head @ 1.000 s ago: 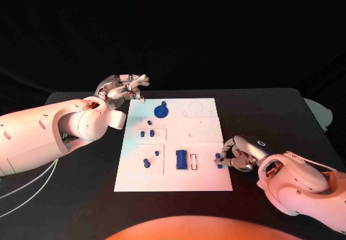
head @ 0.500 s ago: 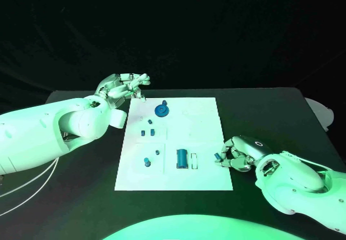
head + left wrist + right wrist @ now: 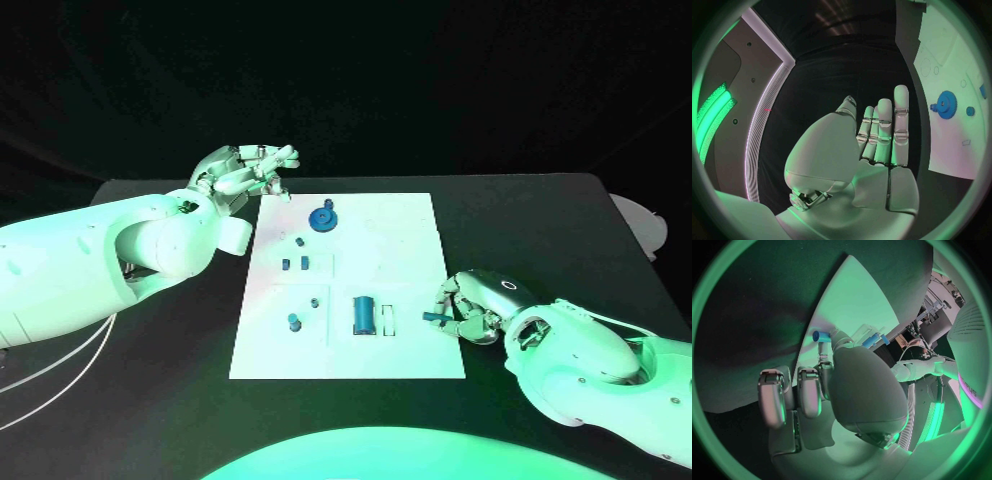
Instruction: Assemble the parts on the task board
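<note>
- the right hand (image 3: 476, 305) sits at the right edge of the task board (image 3: 404, 250), near its lower half, fingers curled in close, and it pinches a small blue peg (image 3: 431, 318) at its fingertips, just over the board's edge.
- the right wrist view shows that pinch from behind: the small blue peg (image 3: 822, 336) sticks out past the tip of one finger (image 3: 837, 342), with the white task board (image 3: 854, 305) lying beyond it; the other fingers are folded down beside the palm with nothing in them.
- the left hand (image 3: 242, 172) hovers off the board's far left corner, above the black table (image 3: 548, 220); its fingers are loosely bent, spread a little, and hold nothing.
- the left wrist view shows the left hand (image 3: 873, 145) with fingers (image 3: 901, 120) nearly straight and side by side, touching nothing, the black cloth behind them.
- that same view picks out the teeth on the blue gear (image 3: 946, 104) lying on the task board (image 3: 954, 150); in the head view the blue gear (image 3: 325, 219) reads as a round disc near the board's far left.
- the head view lays out the other parts: a blue block (image 3: 364, 315) standing in the near middle of the board beside a pale slot, a round blue piece (image 3: 294, 322) to its left, and two small blue pieces (image 3: 296, 264) in a square recess further back.
- whether the peg touches the board cannot be told from either view.
</note>
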Robot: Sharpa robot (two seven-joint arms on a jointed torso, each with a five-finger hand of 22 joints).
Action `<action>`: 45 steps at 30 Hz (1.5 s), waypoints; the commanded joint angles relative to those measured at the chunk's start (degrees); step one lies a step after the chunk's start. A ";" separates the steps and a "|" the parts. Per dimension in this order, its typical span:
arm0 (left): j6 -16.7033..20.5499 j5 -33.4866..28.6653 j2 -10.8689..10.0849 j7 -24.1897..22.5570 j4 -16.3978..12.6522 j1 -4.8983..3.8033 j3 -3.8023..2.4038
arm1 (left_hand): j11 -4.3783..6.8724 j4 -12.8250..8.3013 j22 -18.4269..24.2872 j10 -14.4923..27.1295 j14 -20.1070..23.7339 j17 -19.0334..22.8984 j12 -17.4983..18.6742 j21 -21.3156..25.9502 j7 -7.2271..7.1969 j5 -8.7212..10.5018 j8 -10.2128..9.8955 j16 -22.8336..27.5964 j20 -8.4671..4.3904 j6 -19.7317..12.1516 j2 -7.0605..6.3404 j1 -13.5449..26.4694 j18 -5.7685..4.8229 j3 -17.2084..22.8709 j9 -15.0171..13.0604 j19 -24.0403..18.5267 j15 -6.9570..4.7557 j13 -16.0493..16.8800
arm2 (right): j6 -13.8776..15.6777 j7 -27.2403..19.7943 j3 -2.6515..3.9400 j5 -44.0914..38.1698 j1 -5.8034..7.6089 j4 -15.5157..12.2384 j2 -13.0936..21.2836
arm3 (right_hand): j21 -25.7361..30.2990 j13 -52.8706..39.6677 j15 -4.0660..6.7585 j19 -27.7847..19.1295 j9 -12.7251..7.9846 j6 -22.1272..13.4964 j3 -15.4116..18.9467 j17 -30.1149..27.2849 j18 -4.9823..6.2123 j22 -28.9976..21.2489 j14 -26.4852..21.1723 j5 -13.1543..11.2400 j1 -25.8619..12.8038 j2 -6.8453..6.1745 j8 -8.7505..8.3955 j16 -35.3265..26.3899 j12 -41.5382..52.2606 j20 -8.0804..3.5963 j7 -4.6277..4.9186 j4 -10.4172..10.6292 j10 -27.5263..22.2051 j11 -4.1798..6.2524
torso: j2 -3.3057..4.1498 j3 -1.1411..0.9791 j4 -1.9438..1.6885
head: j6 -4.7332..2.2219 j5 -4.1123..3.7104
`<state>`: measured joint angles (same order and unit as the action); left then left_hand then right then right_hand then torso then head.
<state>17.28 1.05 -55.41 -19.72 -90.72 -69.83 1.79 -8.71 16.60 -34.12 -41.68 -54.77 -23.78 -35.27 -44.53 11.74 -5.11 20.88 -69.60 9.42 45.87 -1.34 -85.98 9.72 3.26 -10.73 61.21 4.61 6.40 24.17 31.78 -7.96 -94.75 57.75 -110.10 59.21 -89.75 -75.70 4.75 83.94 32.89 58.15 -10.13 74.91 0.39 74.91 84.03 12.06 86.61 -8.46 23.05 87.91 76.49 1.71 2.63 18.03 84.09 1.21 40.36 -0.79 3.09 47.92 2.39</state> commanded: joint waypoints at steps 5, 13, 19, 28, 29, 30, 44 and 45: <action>-0.76 0.17 -0.03 -0.44 -0.24 -0.05 -0.03 | -0.04 -0.05 -0.08 0.25 0.35 0.07 -0.38 -0.02 0.26 -0.13 0.18 0.02 0.06 -0.32 -0.41 0.20 0.82 0.41 0.00 -0.28 -0.01 -0.06 | -0.91 2.04 -0.33 -1.46 -0.37 -0.09 0.02 | -0.25 -6.49 0.00 6.06 1.90 -0.12 -9.96 10.37 -0.39 15.09 4.99 3.41 -1.55 0.21 1.03 0.09 0.36 -0.09 0.21 -1.78 0.05 0.09 | -0.05 -0.01 0.01 | -0.06 0.18; -0.70 0.18 -0.04 -0.48 -0.26 -0.05 -0.03 | -0.04 -0.05 -0.08 0.25 0.35 0.07 -0.38 -0.02 0.26 -0.13 0.18 0.02 0.06 -0.32 -0.41 0.20 0.82 0.41 0.00 -0.28 -0.01 -0.06 | 2.58 2.05 -0.21 0.63 0.10 -2.26 -0.29 | -0.25 -6.56 -0.07 6.06 3.17 -0.48 -14.78 10.52 -0.39 15.09 5.02 5.07 -5.97 -0.44 1.70 0.15 0.50 -0.05 0.35 -1.72 0.29 -0.01 | -0.03 0.04 0.00 | -0.06 0.09; -0.68 0.19 -0.03 -0.50 -0.31 -0.05 -0.03 | -0.05 -0.06 -0.14 0.44 0.47 0.08 -0.60 -0.05 0.26 -0.13 0.32 -0.09 0.10 -0.39 -0.50 0.20 0.83 0.51 -0.01 -0.37 0.02 -0.07 | 4.61 1.55 -0.17 3.60 0.40 -3.02 -1.97 | -0.25 -6.65 -0.07 6.06 3.48 -0.44 -15.83 10.53 -0.39 15.09 5.03 4.67 -7.49 -0.62 1.88 0.15 0.64 -0.05 0.35 -1.73 0.39 0.00 | 0.02 0.01 0.00 | -0.15 0.07; -0.76 0.21 0.13 -0.51 -0.42 -0.05 -0.03 | -0.05 -0.06 -0.14 0.44 0.47 0.08 -0.60 -0.05 0.26 -0.13 0.32 -0.09 0.10 -0.39 -0.50 0.20 0.83 0.51 -0.01 -0.37 0.02 -0.07 | 4.29 0.64 -0.15 9.54 0.47 -1.98 -4.81 | -0.25 -6.86 -0.07 6.06 3.83 -0.23 -16.91 10.55 -0.39 15.09 5.03 4.45 -10.16 -0.76 2.10 0.16 0.98 -0.06 0.34 -1.60 0.59 0.00 | -0.01 0.03 -0.13 | -0.02 -0.01; -0.77 0.21 0.14 -0.51 -0.44 -0.05 -0.03 | -0.05 -0.06 -0.14 0.44 0.47 0.08 -0.60 -0.05 0.26 -0.13 0.32 -0.09 0.10 -0.39 -0.50 0.20 0.83 0.51 -0.01 -0.37 0.02 -0.07 | 4.05 0.56 -0.15 10.18 0.47 -1.80 -5.10 | -0.25 -6.92 -0.07 6.06 3.86 -0.20 -17.01 10.53 -0.39 15.09 5.03 4.45 -10.50 -0.72 2.11 0.15 1.08 -0.06 0.34 -1.57 0.63 0.00 | 0.00 0.02 -0.14 | 0.00 -0.02; -0.77 0.21 0.14 -0.50 -0.46 -0.05 -0.03 | -0.05 -0.06 -0.14 0.44 0.47 0.08 -0.60 -0.05 0.26 -0.13 0.32 -0.09 0.10 -0.39 -0.50 0.20 0.83 0.51 -0.01 -0.37 0.02 -0.07 | 3.88 0.49 -0.14 10.63 0.47 -1.64 -5.33 | -0.25 -7.00 -0.05 6.06 3.96 -0.03 -17.20 10.58 -0.39 15.09 5.04 4.40 -11.52 -0.65 2.21 0.17 1.21 -0.05 0.30 -1.57 0.70 0.03 | 0.02 0.02 -0.14 | 0.02 0.00; -0.80 0.22 0.12 -0.45 -0.57 -0.06 -0.04 | -0.05 -0.06 -0.14 0.44 0.47 0.08 -0.60 -0.05 0.26 -0.13 0.32 -0.09 0.10 -0.39 -0.50 0.20 0.83 0.51 -0.01 -0.37 0.02 -0.07 | 2.06 -0.23 -0.14 13.20 0.32 1.03 -8.63 | -0.25 -7.75 0.06 6.06 4.39 0.89 -17.86 10.66 -0.39 15.09 5.06 3.99 -17.50 -0.26 2.68 0.20 2.38 -0.15 0.09 -1.44 1.24 0.17 | 0.05 -0.02 -0.02 | 0.20 0.31; -0.80 0.22 0.12 -0.44 -0.56 -0.06 -0.04 | -0.05 -0.06 -0.14 0.44 0.47 0.08 -0.60 -0.05 0.26 -0.13 0.32 -0.09 0.10 -0.39 -0.50 0.20 0.83 0.51 -0.01 -0.37 0.02 -0.07 | 2.05 -0.26 -0.14 13.23 0.32 1.12 -8.76 | -0.25 -7.84 0.08 6.06 4.43 0.99 -17.89 10.70 -0.39 15.09 5.07 3.89 -18.03 -0.20 2.74 0.22 2.53 -0.16 0.06 -1.42 1.31 0.19 | 0.06 -0.02 -0.02 | 0.20 0.31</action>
<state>17.28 1.09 -55.38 -19.74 -91.11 -69.84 1.79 -8.71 16.43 -34.20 -41.68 -54.77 -23.78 -35.67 -44.53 11.74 -5.11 20.88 -69.60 9.42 45.87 -1.34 -85.98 9.72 3.42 -10.73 61.21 4.61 6.41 27.43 32.29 -8.11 -82.60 58.14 -109.09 50.64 -89.75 -74.94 4.84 83.91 34.97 57.89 -27.77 74.93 0.39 74.93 83.92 15.93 68.81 -8.66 25.61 87.91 78.66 1.75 3.55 16.42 84.12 1.33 40.41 -0.80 3.08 48.09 2.70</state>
